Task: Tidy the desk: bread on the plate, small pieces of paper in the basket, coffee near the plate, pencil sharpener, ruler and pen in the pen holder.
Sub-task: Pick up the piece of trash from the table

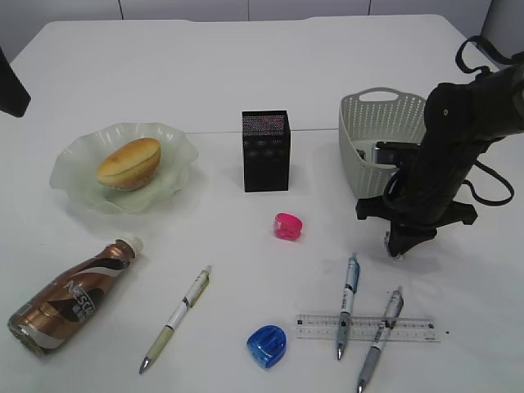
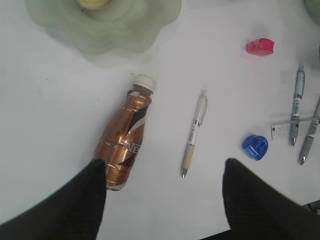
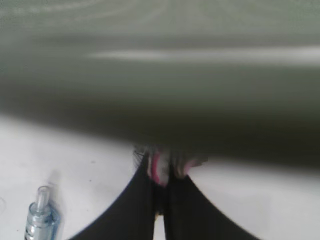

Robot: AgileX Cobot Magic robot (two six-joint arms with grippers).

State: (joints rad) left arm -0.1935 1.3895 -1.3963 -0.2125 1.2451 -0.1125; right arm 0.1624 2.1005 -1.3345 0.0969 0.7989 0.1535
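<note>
My right gripper is clamped on a small pink-white scrap, low just before the basket; left gripper apart.

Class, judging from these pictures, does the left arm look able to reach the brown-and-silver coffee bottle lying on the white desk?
Probably yes. The brown-and-silver coffee bottle lies on its side on bare desk just ahead of the left gripper, whose jaws stand open. Nothing sits between them; the cream-barrelled pen lies off to one side.
</note>
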